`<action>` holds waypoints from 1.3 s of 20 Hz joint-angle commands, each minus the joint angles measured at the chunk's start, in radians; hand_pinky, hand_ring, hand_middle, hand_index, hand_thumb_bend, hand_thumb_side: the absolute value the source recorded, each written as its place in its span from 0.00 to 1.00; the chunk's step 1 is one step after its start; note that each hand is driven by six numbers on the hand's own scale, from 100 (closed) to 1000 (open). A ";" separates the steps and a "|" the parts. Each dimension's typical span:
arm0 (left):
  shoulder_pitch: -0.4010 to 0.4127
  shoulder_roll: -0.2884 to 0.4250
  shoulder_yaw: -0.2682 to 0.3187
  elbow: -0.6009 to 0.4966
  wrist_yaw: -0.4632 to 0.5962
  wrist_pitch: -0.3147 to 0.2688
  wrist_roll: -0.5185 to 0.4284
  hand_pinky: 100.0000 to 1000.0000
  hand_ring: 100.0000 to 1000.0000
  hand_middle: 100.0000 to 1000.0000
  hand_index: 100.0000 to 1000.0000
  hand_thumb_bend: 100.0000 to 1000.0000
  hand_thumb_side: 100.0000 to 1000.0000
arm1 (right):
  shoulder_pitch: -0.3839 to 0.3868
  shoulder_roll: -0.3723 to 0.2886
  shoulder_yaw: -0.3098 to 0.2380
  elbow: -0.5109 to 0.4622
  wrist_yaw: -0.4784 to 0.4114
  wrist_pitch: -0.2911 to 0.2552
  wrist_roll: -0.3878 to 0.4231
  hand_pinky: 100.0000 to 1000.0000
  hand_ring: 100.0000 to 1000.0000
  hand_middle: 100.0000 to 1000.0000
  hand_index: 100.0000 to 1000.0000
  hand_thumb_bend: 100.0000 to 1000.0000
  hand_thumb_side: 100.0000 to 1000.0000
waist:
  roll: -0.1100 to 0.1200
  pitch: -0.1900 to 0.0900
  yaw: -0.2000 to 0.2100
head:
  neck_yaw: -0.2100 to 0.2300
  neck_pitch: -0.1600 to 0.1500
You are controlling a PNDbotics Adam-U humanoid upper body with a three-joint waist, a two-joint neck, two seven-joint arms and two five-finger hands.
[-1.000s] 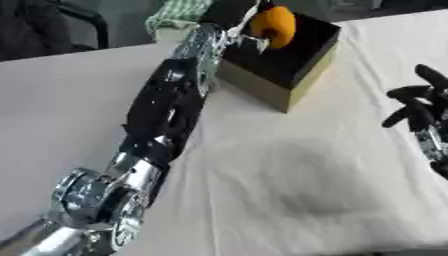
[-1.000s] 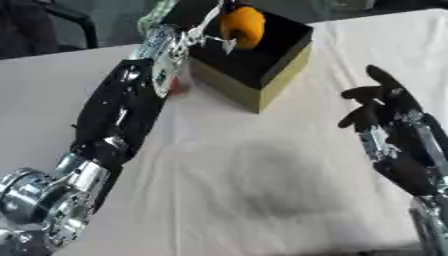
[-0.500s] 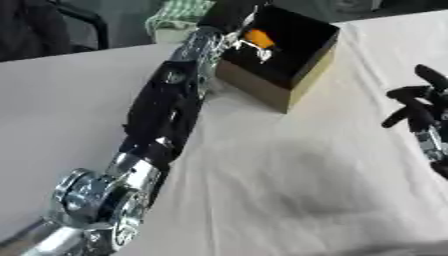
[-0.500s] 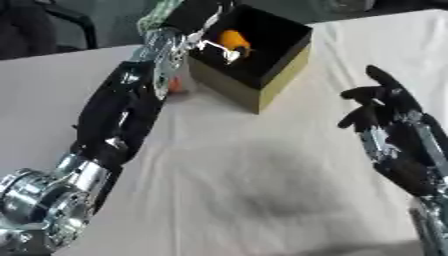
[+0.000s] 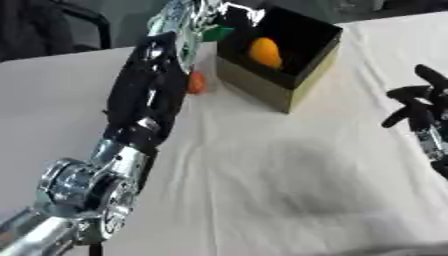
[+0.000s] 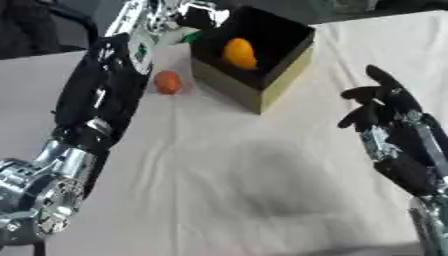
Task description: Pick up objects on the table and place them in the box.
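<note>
Stretched along the table's (image 6: pixel 262 165) left side toward the far edge: left arm, its left hand (image 6: pixel 199 15) at the box's (image 6: pixel 262 92) far-left corner; fingers' state impossible to tell. Beside the arm, a small orange-red object (image 6: pixel 167 82). Inside the black box, an orange fruit (image 6: pixel 238 53). Near the right edge, right hand (image 6: pixel 381 102), fingers loosely spread, holding nothing.

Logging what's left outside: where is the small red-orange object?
The small red-orange object lies on the white cloth, just left of the box, beside the left arm.
</note>
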 commanded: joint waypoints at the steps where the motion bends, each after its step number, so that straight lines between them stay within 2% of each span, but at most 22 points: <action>1: -0.026 0.079 0.017 -0.025 0.012 0.010 -0.068 0.73 0.70 0.74 0.85 0.30 0.29 | -0.003 -0.010 -0.009 -0.008 0.000 -0.003 -0.004 0.96 0.48 0.69 1.00 0.00 0.49 | -0.010 -0.022 0.006 | -0.009 -0.004; 5: -0.011 0.116 0.027 0.020 -0.046 0.016 -0.143 0.73 0.68 0.73 0.84 0.31 0.30 | -0.001 -0.009 -0.012 -0.008 0.001 -0.003 -0.006 0.96 0.48 0.69 1.00 0.00 0.49 | -0.011 -0.026 0.013 | -0.015 -0.003; 11: 0.005 0.126 0.045 0.121 -0.158 0.016 -0.225 0.71 0.65 0.72 0.83 0.35 0.33 | 0.001 -0.009 -0.013 -0.008 0.001 -0.003 -0.006 0.96 0.49 0.69 1.00 0.00 0.49 | -0.014 -0.029 0.015 | -0.021 -0.003; 16: 0.012 0.113 0.047 0.183 -0.244 0.016 -0.248 0.71 0.63 0.70 0.81 0.41 0.34 | 0.002 -0.009 -0.013 -0.008 0.001 -0.004 -0.005 0.96 0.49 0.69 1.00 0.00 0.49 | -0.015 -0.028 0.014 | -0.021 0.002; 26: 0.030 0.087 0.042 0.244 -0.349 -0.010 -0.266 0.69 0.60 0.67 0.80 0.41 0.30 | 0.003 -0.008 -0.013 -0.007 0.001 -0.003 -0.004 0.96 0.49 0.69 1.00 0.00 0.49 | -0.014 -0.026 0.013 | -0.016 0.007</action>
